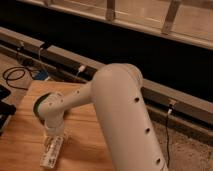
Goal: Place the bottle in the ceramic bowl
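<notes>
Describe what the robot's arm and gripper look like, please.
The arm is smooth white: thick rounded tubular links with a row of small dark dots along the largest one. The gripper, pale like the arm, sits low left over the wooden table, just above the bottle.

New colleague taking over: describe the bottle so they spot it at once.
Find the wooden table at lower left. At its near edge the gripper hangs from the white arm, with the bottle just beneath. It is small, whitish and pale-labelled, unlike the smooth arm.
</notes>
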Robot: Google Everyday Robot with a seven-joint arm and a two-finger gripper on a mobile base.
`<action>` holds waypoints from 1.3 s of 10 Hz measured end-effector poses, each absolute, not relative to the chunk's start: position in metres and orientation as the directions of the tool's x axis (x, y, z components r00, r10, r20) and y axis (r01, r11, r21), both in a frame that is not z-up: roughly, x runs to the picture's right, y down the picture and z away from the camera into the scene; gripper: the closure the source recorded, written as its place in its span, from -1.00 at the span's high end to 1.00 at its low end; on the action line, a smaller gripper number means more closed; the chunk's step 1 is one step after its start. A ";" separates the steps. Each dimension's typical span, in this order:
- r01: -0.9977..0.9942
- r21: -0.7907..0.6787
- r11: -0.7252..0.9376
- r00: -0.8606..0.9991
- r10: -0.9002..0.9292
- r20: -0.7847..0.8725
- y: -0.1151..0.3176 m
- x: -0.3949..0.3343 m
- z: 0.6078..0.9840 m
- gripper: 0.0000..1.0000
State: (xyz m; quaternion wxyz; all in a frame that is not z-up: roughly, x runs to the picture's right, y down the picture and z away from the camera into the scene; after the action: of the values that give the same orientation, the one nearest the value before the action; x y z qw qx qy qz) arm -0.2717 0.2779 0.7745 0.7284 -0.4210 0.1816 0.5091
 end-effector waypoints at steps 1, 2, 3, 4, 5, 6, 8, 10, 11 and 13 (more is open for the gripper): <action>-0.894 -0.429 0.130 0.418 0.589 -0.692 0.278 -0.271 0.775 0.00; -0.895 -0.427 0.130 0.416 0.589 -0.693 0.278 -0.270 0.774 -0.25; -0.895 -0.427 0.130 0.416 0.588 -0.693 0.278 -0.270 0.774 -0.46; -0.895 -0.427 0.130 0.416 0.588 -0.693 0.278 -0.270 0.774 -0.57; -0.893 -0.431 0.131 0.419 0.591 -0.689 0.278 -0.270 0.773 -0.86; -0.891 -0.438 0.122 0.416 0.608 -0.676 0.272 -0.264 0.769 -0.98; -0.892 -0.439 0.106 0.397 0.647 -0.651 0.253 -0.248 0.762 -1.00; -0.897 -0.429 0.109 0.380 0.685 -0.622 0.226 -0.227 0.749 -1.00; -0.902 -0.419 0.109 0.367 0.705 -0.607 0.207 -0.212 0.747 -1.00; -0.906 -0.405 0.121 0.358 0.731 -0.582 0.172 -0.191 0.748 -1.00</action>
State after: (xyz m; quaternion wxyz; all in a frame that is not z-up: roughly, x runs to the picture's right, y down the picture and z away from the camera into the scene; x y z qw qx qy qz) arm -0.1909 0.1720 0.7481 0.7390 -0.3642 0.1206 0.5537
